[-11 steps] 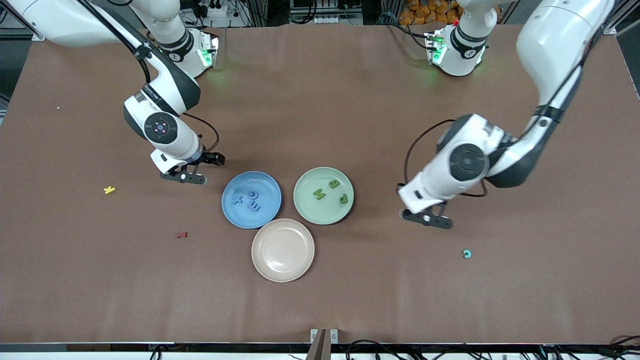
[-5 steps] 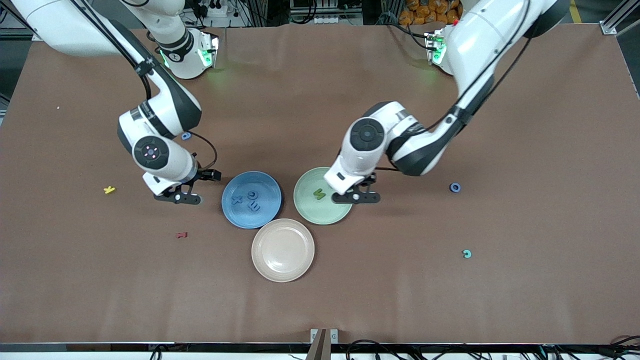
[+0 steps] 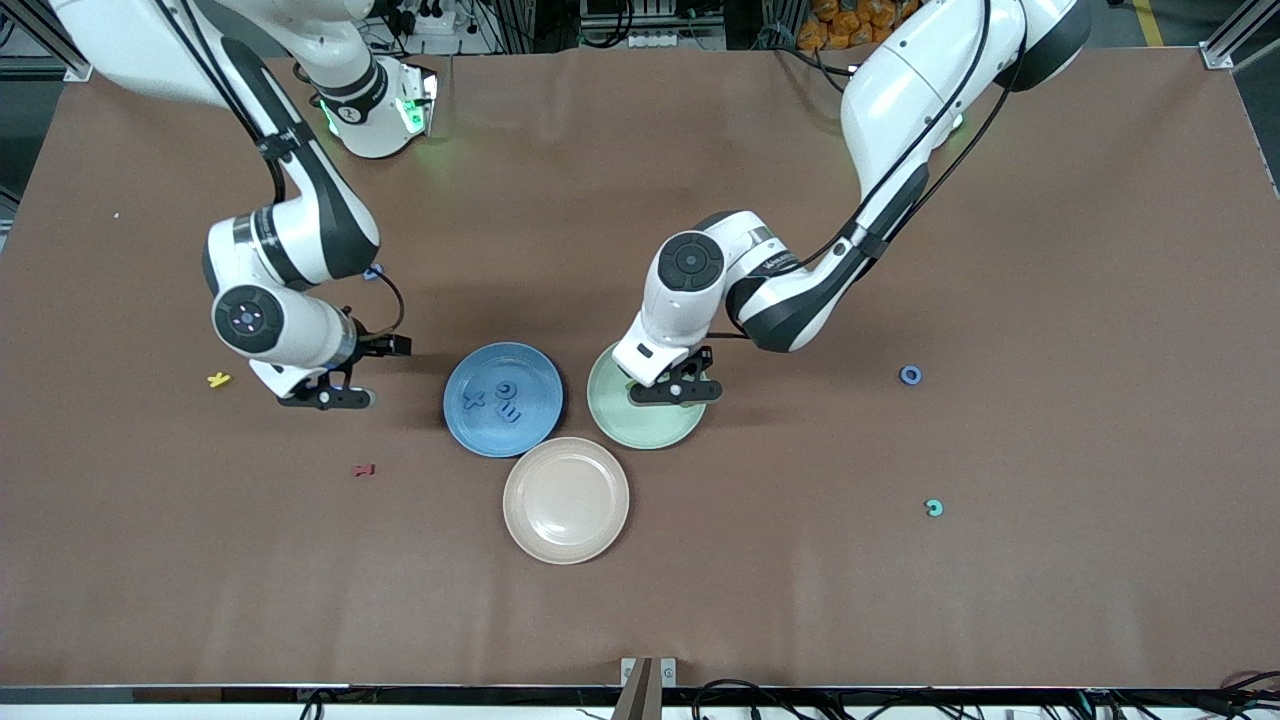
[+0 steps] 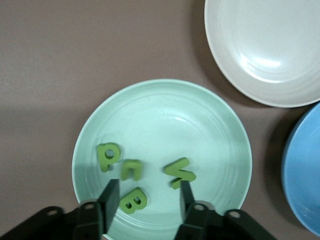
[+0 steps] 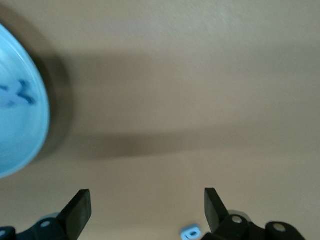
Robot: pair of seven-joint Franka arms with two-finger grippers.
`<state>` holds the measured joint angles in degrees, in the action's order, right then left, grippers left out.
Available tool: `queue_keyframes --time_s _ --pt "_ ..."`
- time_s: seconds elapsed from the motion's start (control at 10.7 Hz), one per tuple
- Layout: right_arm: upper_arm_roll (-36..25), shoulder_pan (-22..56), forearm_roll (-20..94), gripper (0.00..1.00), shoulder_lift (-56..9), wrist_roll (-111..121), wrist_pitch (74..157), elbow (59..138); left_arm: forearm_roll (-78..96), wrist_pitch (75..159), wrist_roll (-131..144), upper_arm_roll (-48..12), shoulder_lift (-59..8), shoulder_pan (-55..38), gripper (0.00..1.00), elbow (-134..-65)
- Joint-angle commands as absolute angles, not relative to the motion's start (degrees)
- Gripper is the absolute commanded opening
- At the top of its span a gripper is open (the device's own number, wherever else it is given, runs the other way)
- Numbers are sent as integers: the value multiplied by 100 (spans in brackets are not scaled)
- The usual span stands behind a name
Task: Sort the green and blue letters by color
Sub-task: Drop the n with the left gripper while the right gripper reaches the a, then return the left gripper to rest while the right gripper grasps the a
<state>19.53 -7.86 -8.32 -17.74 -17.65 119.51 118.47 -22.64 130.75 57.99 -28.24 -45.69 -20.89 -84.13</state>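
Letters (image 4: pixel 131 171) — chunky, olive-green, four on plate (image 4: pixel 210 130)

A wide brown surface (image 3: pixel 640 600) fills nearly the whole scene, matte and evenly lit. Along its farther edge stand metal frame rails (image 3: pixel 1228 38), power strips and cables (image 3: pixel 650 25), plus what may be a pile of orange items (image 3: pixel 850 20).

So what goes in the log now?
left gripper: open over green plate, four green letters inside | right gripper: open over table
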Motion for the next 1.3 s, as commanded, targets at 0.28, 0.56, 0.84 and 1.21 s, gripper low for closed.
queue_keyframes --time_s 0.28,0.56,0.84,1.21 --pt "1459 -545 -598 100 -686 -1125 13795 14200 -2479 12590 5634 -2751 -3264 -1496 100 -8429" --pt "1450 -580 -598 100 -791 -1143 14457 14790 -2294 11219 5634 -2760 -2139 -1372 100 -8385" --pt "1450 -790 -598 100 -800 -846 14467 14915 -1444 10548 4847 -2778 -1320 -705 100 -8376" --pt "1441 -1335 -598 100 -1062 157 14458 15117 -810 10005 3398 -2138 -661 -343 100 -8367"
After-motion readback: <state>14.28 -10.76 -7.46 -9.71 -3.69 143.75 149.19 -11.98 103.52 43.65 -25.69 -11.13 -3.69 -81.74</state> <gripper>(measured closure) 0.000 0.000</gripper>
